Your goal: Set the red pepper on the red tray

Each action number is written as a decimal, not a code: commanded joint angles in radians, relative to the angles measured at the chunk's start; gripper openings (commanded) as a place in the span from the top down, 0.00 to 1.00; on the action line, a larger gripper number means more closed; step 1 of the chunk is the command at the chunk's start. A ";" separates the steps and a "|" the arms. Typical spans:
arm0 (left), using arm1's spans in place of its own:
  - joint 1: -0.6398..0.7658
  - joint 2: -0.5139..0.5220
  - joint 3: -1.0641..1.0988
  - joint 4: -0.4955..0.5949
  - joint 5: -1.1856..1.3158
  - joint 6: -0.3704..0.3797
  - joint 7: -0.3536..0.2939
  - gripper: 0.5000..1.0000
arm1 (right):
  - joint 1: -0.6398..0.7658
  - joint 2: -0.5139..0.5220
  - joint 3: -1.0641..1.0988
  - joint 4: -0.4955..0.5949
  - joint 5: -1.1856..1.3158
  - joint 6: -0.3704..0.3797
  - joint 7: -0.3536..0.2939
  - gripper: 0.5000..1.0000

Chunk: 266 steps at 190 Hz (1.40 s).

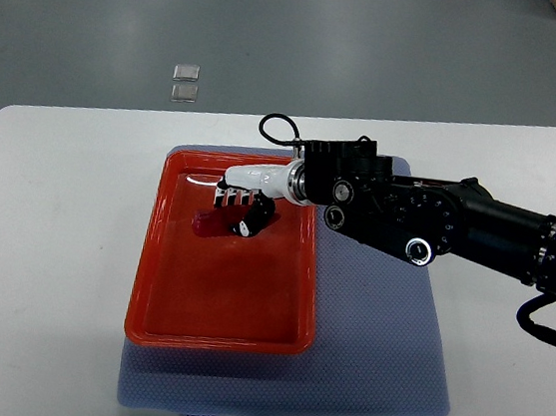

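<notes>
The step in hand looks like the placing itself, close to its end; the red pepper lies low inside the red tray, in the tray's far half and nearer its left wall than its right, and appears to rest on the tray floor, though the steep view does not settle whether it is fully down or a shade above it.

The right robot hand reaches in over the tray's far right corner, its dark arm running off toward the right edge of the counter; its white fingers are curled downward over the pepper's right end, closed around it rather than spread; the dark fingertips sit on or just beside the pepper's skin, so the hand reads as gripping the pepper.

The next move, by this judgement, calls for the fingers to loosen and the hand to lift clear of the tray without dragging the pepper along or nudging it toward the tray's left wall; a straight rise over the tray's far rim seems the cleanest way out, since the forearm already crosses that corner.

The tray sits on a blue mat that shows on the tray's right and near sides; no left arm shows anywhere around the tray.
</notes>
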 commanded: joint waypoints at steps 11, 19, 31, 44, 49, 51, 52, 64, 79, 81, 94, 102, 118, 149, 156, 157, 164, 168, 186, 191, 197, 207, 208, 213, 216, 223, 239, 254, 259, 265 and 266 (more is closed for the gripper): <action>0.000 0.000 0.000 0.000 0.000 0.000 -0.001 0.00 | -0.001 0.000 0.003 -0.002 0.012 -0.004 0.003 0.54; 0.000 0.000 0.000 0.000 0.000 0.000 0.000 0.00 | 0.000 0.000 0.003 -0.002 0.015 -0.003 0.005 0.40; 0.000 0.000 0.000 0.000 0.000 0.000 0.000 0.00 | -0.001 0.000 0.004 -0.002 0.016 -0.001 0.005 0.23; 0.000 0.000 0.000 0.000 0.000 0.000 0.000 0.00 | -0.001 0.000 0.004 -0.002 0.019 0.004 0.005 0.21; 0.000 0.000 0.000 0.000 0.000 0.000 0.000 0.00 | -0.001 0.000 0.006 -0.002 0.019 0.007 0.005 0.21; 0.000 0.000 0.000 0.000 0.000 0.000 0.000 0.00 | -0.001 0.000 0.006 -0.002 0.021 0.007 0.005 0.21; 0.000 0.000 0.000 0.000 0.000 0.000 0.000 0.00 | -0.001 0.000 0.006 -0.002 0.022 0.007 0.005 0.20; 0.000 0.000 0.000 0.000 0.000 0.000 -0.001 0.00 | -0.001 0.000 0.009 -0.002 0.036 0.010 0.005 0.17; 0.000 0.000 0.000 0.000 0.000 0.000 0.000 0.00 | 0.002 0.000 0.013 -0.002 0.055 0.011 0.005 0.17; 0.000 0.000 0.000 0.000 0.000 0.000 0.000 0.00 | 0.002 0.000 0.015 -0.002 0.058 0.011 0.005 0.17; 0.000 0.000 0.000 0.000 0.000 0.000 0.000 0.00 | 0.011 0.000 0.018 -0.002 0.073 0.011 0.005 0.17; 0.000 0.000 0.000 0.000 0.000 0.000 0.000 0.00 | 0.017 0.000 0.024 -0.002 0.081 0.007 0.005 0.17; 0.000 0.000 0.000 0.000 0.000 0.000 0.000 0.00 | 0.022 -0.021 0.079 -0.003 0.085 0.008 0.005 0.17; 0.000 0.000 0.000 0.000 0.000 0.000 0.000 0.00 | -0.012 -0.072 0.210 -0.003 0.148 0.011 0.005 0.17; 0.000 0.000 0.000 0.000 0.000 0.000 0.000 0.00 | -0.024 -0.086 0.236 -0.005 0.174 0.008 0.005 0.17; 0.000 0.000 0.000 0.000 0.000 0.000 -0.001 0.00 | -0.029 -0.091 0.245 -0.005 0.183 0.008 0.005 0.17; 0.000 0.000 0.000 0.000 0.000 0.000 0.000 0.00 | -0.040 -0.104 0.270 -0.009 0.209 0.004 0.005 0.17; 0.000 0.000 0.000 0.000 0.000 0.000 0.000 0.00 | -0.047 -0.112 0.289 -0.012 0.225 0.002 0.005 0.17; 0.000 0.000 0.000 0.000 0.000 0.000 0.000 0.00 | -0.080 -0.117 0.389 -0.028 0.285 -0.001 0.029 0.17; 0.000 0.000 0.000 0.000 0.000 0.000 0.000 0.00 | -0.095 -0.117 0.431 -0.034 0.303 -0.002 0.046 0.17; 0.000 0.000 0.000 0.000 0.000 0.000 0.000 0.00 | -0.110 -0.117 0.474 -0.038 0.318 -0.003 0.063 0.17; 0.000 0.000 0.000 0.000 0.000 0.000 -0.001 0.00 | -0.127 -0.117 0.532 -0.043 0.338 -0.003 0.089 0.17; 0.000 0.000 0.000 0.000 0.000 0.000 -0.001 0.00 | -0.130 -0.115 0.547 -0.045 0.343 -0.003 0.095 0.17; 0.000 0.000 0.000 0.000 0.000 0.000 0.000 0.00 | -0.138 -0.112 0.576 -0.046 0.355 -0.001 0.109 0.17; 0.000 0.000 0.000 0.000 0.000 0.000 0.000 0.00 | -0.147 -0.107 0.607 -0.049 0.366 -0.003 0.124 0.17; 0.000 0.000 0.000 0.000 0.000 0.000 0.000 0.00 | -0.161 -0.104 0.650 -0.051 0.384 -0.003 0.149 0.17; 0.000 0.000 0.000 0.000 0.000 0.000 0.000 0.00 | -0.205 -0.098 0.747 -0.054 0.446 -0.004 0.204 0.17; 0.000 0.000 0.000 0.000 0.000 0.000 0.000 0.00 | -0.238 -0.092 0.819 -0.055 0.507 -0.024 0.232 0.17; 0.000 0.000 0.000 0.000 0.000 0.000 0.000 0.00 | -0.253 -0.088 0.845 -0.055 0.535 -0.035 0.238 0.17; 0.000 0.000 0.000 0.000 0.000 0.000 0.000 0.00 | -0.265 -0.084 0.863 -0.055 0.553 -0.041 0.241 0.17; 0.000 0.000 0.000 0.000 0.000 0.000 0.000 0.00 | -0.270 -0.083 0.871 -0.055 0.564 -0.044 0.242 0.17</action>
